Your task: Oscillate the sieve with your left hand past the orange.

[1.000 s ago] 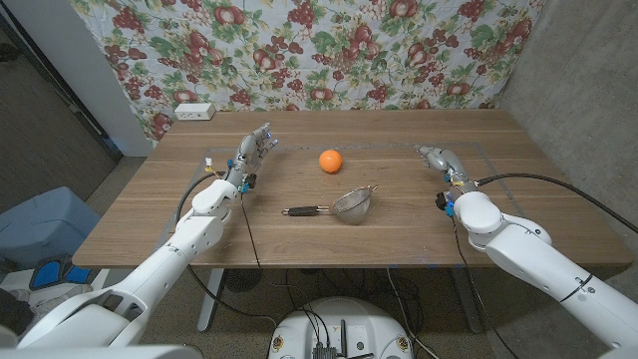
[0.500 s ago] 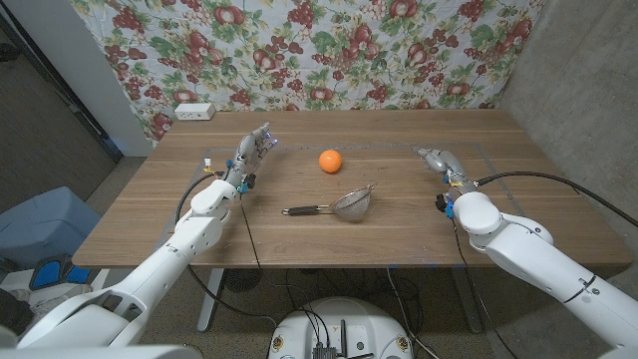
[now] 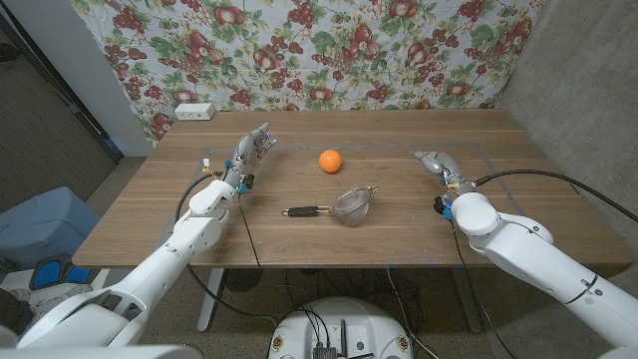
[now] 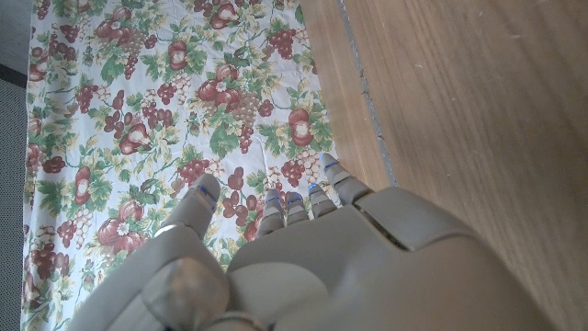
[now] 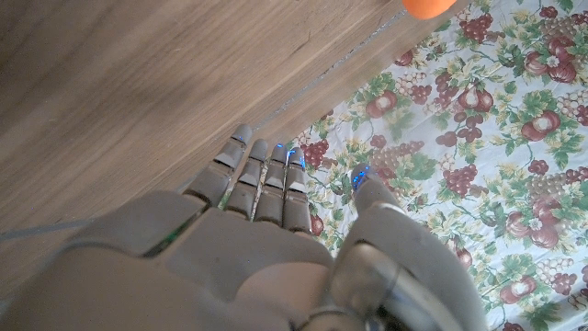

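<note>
Small round metal mesh sieve (image 3: 352, 205) with a dark handle lying near the middle of the wooden table (image 3: 150, 224), handle pointing toward the table's left edge. Round orange (image 3: 330, 161) just beyond the sieve, toward the far edge, apart from it. Left hand (image 3: 250, 153) raised over the table's left part, well apart from the sieve, fingers spread and empty. Right hand (image 3: 437, 162) near the table's right edge, fingers extended close together, gripping nothing. Floral cloth with fruit print (image 3: 329, 50) hanging behind the far edge. White rectangular box (image 3: 193, 112) at the far left corner.
</note>
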Controlling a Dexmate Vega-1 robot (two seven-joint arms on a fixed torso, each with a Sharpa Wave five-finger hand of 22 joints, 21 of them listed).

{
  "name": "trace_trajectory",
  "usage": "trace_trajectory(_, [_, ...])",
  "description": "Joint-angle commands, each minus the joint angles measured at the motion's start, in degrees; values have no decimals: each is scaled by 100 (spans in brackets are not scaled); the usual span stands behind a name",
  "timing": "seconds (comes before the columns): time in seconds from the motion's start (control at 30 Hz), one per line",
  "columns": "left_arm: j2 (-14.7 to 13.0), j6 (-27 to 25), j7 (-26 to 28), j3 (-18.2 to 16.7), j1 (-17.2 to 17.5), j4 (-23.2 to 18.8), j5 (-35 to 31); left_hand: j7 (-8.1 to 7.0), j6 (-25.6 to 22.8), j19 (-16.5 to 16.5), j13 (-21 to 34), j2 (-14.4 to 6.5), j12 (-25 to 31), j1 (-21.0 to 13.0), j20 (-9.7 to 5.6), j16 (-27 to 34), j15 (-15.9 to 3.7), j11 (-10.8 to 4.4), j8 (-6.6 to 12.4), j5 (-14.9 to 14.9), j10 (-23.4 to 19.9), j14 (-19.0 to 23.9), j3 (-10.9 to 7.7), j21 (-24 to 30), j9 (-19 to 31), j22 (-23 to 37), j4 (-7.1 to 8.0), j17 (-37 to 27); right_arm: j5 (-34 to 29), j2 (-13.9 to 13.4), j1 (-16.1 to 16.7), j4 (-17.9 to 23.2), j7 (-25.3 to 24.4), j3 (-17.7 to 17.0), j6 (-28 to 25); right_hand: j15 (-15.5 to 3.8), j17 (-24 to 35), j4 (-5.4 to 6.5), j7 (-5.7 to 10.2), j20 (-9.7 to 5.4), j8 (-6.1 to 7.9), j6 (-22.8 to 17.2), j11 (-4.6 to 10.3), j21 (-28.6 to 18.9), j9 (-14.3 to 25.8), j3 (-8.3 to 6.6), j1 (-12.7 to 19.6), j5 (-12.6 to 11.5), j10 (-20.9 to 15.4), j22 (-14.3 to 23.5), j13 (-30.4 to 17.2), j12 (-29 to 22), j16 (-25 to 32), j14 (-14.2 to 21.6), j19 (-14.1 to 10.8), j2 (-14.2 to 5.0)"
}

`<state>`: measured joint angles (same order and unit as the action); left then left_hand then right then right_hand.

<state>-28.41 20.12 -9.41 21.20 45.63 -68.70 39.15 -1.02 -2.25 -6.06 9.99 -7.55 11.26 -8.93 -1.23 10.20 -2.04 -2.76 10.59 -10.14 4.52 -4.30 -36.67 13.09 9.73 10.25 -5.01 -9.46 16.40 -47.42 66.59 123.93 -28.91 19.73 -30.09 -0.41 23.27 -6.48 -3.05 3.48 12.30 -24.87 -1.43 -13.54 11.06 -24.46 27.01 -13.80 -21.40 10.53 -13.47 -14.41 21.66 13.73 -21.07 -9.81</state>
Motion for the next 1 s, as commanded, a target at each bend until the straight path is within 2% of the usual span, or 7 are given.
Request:
trace_trajectory(0.03, [11, 39, -59, -8, -40, 79, 13, 0, -42, -44, 34, -196, -3, -69, 23, 8, -65, -12, -11, -2, -24, 30, -18, -11, 30, 28, -39, -27, -59, -110, -85, 248, 26, 81, -425, -7, 26, 8, 15, -13, 11, -61, -14, -39, 11, -23, 33, -30, -37, 30, -7, -17, 24, 65, -53, -61])
trace_trajectory(0.57, [67, 79, -131, 11, -116, 192, 17, -1, -45, -47, 34, -198, -3, -68, 21, 8, -65, -11, -12, -2, -28, 29, -10, -18, 30, 28, -48, -28, -49, -340, -331, 723, 151, 253, -1382, -30, 44, -2, 41, -17, 5, -83, -10, -43, 13, -43, 43, -36, -70, 31, -14, -18, 47, 107, -68, -56])
trace_trajectory(1.0, [56, 71, -95, 20, -70, 109, 0, 1, -45, -49, 34, -199, -4, -66, 21, 8, -65, -12, -14, -4, -29, 31, -7, -24, 30, 29, -55, -29, -57, -517, -377, 964, 220, 335, -1690, -80, 52, -87, 72, -12, 23, -172, 24, -77, 14, -85, 128, -53, -175, 33, -38, -53, 99, 234, -161, -18])
